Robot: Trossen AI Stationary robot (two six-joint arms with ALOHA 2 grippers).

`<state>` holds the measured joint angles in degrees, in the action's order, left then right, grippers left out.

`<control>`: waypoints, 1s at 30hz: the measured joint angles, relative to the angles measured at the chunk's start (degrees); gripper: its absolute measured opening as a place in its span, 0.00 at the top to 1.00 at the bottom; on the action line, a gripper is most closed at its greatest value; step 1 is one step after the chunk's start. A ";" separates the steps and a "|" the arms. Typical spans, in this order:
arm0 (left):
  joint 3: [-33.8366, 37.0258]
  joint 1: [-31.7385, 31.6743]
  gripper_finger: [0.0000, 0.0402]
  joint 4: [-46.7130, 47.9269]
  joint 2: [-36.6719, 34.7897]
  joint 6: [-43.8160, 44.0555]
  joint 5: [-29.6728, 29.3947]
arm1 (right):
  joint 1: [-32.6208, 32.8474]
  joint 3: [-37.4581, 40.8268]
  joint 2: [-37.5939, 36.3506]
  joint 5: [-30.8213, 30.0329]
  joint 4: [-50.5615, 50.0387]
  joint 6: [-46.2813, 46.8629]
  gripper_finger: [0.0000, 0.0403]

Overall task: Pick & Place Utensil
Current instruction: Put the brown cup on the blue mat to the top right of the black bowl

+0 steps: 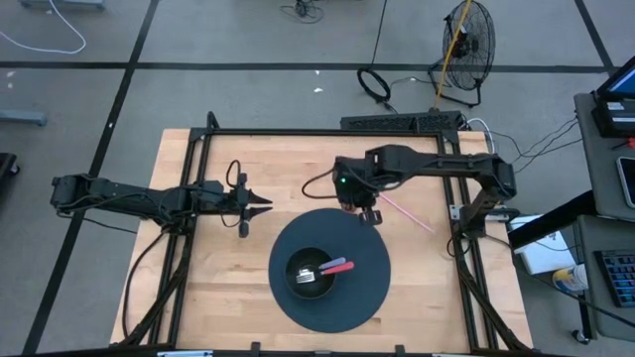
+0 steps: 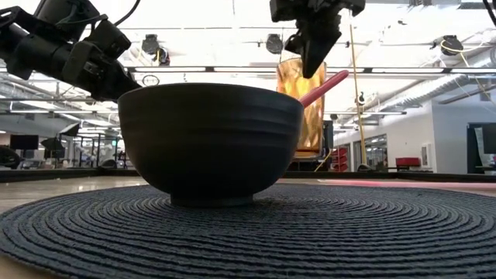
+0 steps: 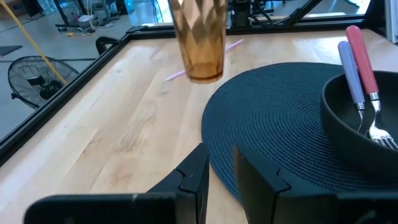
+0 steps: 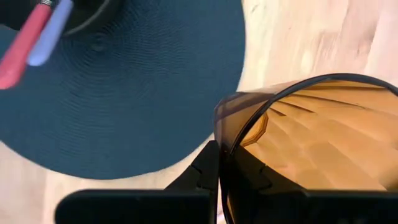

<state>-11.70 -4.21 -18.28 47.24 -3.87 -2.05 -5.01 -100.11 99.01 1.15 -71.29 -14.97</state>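
Black bowl [image 1: 313, 273] on round mat [image 1: 362, 297], forks [image 1: 327, 269] inside. Low view: red handle [image 2: 324, 87] pokes over rim. Left gripper [image 3: 219, 163] narrow, empty. Right gripper [image 4: 221, 163] pinches amber glass [image 4: 311, 143] rim beside mat.

Round dark woven placemat [image 1: 362, 288]: coarse, matt. Black ribbed bowl [image 2: 209, 139]: satin sheen. Amber faceted tumbler [image 3: 198, 37]: glossy, translucent. Pale wooden tabletop [image 1: 218, 288]: smooth.

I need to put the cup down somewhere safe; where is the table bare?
Bare wood lies between the left gripper and the mat, and right of the mat below the pink straw. It is crowded where the right gripper holds the amber cup at the mat's far edge, near the bowl.
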 joint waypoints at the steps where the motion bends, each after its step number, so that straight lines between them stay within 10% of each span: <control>1: 0.00 0.01 0.81 0.01 -0.01 0.02 0.08 | 0.63 0.12 -0.14 -0.01 -0.26 1.15 0.99; 30: 0.00 3.26 0.81 -2.43 0.00 1.38 0.53 | 20.37 8.47 -1.38 -1.16 5.96 21.88 0.98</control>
<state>-11.70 -0.94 -20.71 47.24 -2.48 -1.52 15.37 -91.64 97.63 -0.01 -65.34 6.90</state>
